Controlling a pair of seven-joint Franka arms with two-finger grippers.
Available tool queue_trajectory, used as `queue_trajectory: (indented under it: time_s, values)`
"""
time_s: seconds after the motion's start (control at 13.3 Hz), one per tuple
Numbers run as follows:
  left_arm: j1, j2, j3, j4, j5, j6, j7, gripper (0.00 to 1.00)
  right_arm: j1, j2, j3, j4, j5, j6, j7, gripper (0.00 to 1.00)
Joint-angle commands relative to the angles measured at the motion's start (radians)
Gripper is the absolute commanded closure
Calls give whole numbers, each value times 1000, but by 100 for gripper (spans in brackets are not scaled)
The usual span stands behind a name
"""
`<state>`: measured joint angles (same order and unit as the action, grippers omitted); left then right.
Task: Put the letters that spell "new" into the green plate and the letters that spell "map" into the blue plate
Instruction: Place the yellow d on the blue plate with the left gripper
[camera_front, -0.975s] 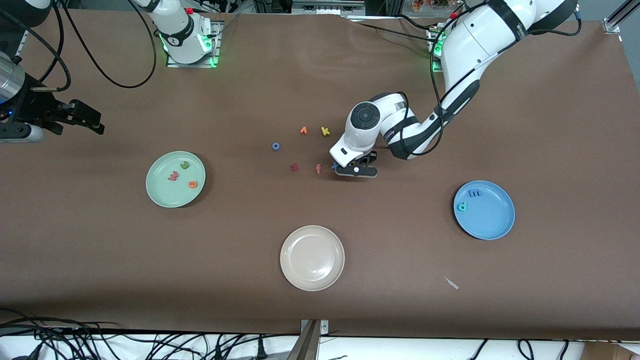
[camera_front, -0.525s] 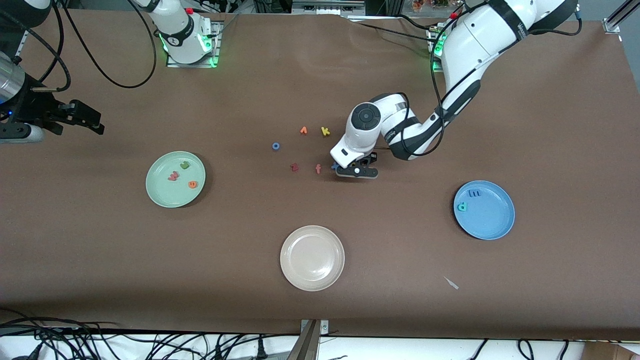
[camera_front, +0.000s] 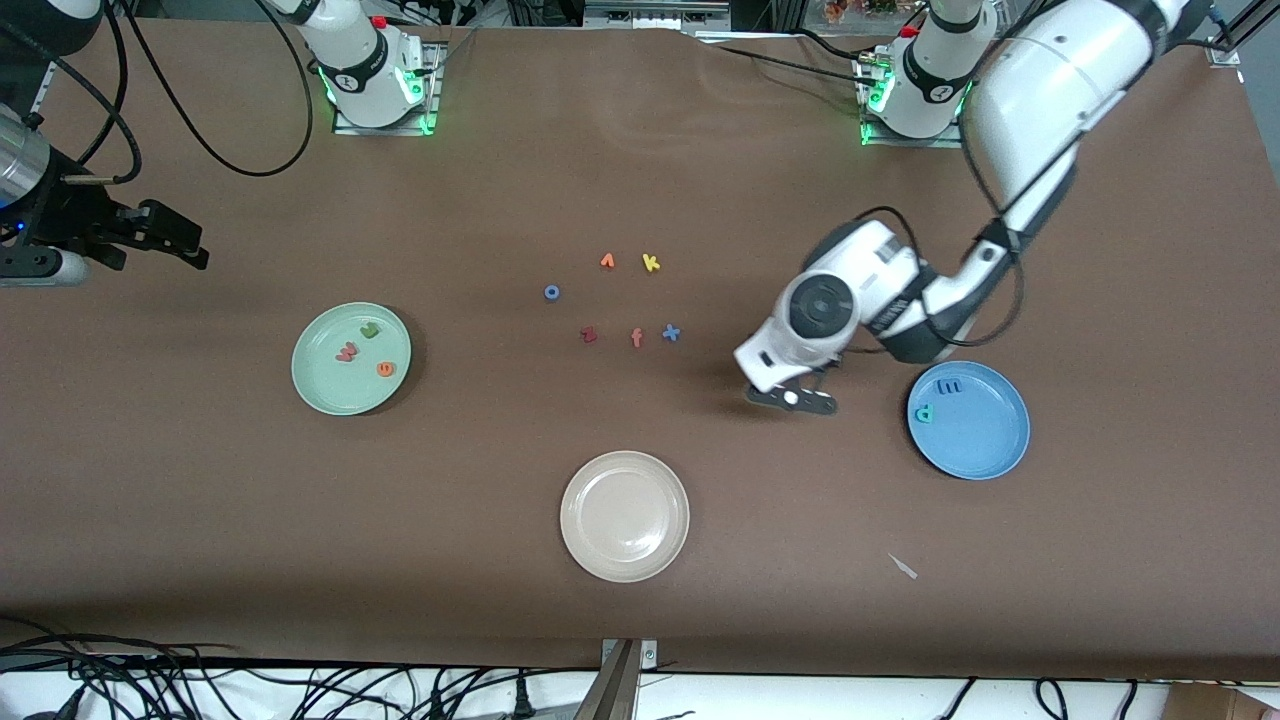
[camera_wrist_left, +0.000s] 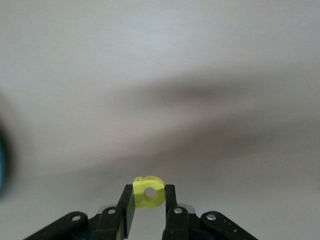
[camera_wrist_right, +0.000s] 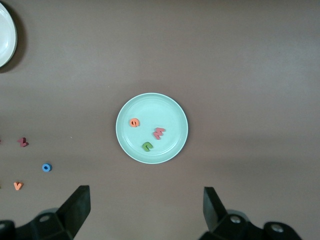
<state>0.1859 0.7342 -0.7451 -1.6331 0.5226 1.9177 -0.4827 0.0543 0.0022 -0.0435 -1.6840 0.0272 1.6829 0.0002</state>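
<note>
Table (camera_front: 200, 520): brown cloth surface, carrying all items below.

Left arm: reaches from its base down over bare table between the loose letters and the blue plate. Left gripper (camera_front: 792, 399): narrowed onto the yellow a (camera_wrist_left: 148, 192), pinched by its sides between the fingertips (camera_wrist_left: 129, 205). The letter's flat face with the round hole turns toward the wrist camera; it is too compact to name a long axis. Judged to be in carriage to the blue plate, held off the table so it drops cleanly.

Right arm: waits at its end of the table. Right gripper (camera_front: 175, 240): fingers spread wide, holding nothing, parked high near the green plate, apparently out of the way.

Green plate (camera_front: 318, 385): pale mint, toward the right arm's end. Holds the green n (camera_front: 369, 329), the reddish-pink w (camera_front: 347, 351) and the orange e (camera_front: 385, 369), lying flat and apart. This word looks complete.

Blue plate (camera_front: 985, 440): toward the left arm's end. Holds the blue m (camera_front: 951, 385) and the teal p (camera_front: 925, 412), both flat near the rim nearest the left gripper. One letter short.

Beige-white plate (camera_front: 625, 516): nearest the front camera, not part of the task.

Loose letters, mid-table, left as distractors: yellow k (camera_front: 651, 262), blue x (camera_front: 671, 333), salmon f (camera_front: 636, 338), dark red z (camera_front: 589, 334), a blue ring letter (camera_front: 551, 292), an orange letter (camera_front: 607, 261).
</note>
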Motion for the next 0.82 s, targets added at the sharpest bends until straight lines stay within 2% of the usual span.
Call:
queue_trajectory:
  time_s: [0.0, 0.22, 0.38, 0.53, 0.6, 0.67, 0.75]
  values:
    - [130, -4, -10, 16, -16, -71, 278, 93, 1, -5, -3, 1, 16, -3, 7, 0]
    - [237, -3, 3, 19, -6, -95, 520, 93, 1, -5, -3, 1, 16, -3, 7, 0]
    - [250, 5, 53, 19, 66, -95, 616, 93, 1, -5, -3, 1, 16, -5, 7, 0]
    - [244, 34, 90, 21, 138, -88, 630, 81, 1, -5, -3, 1, 16, -5, 7, 0]
    - [244, 45, 96, 21, 169, -86, 631, 57, 1, -5, -3, 1, 16, -5, 7, 0]
    - [244, 44, 98, 24, 177, -88, 630, 1, 1, -5, -3, 1, 16, -5, 7, 0]
    - [244, 37, 96, 38, 180, -89, 618, 0, 1, -5, -3, 1, 16, -5, 7, 0]
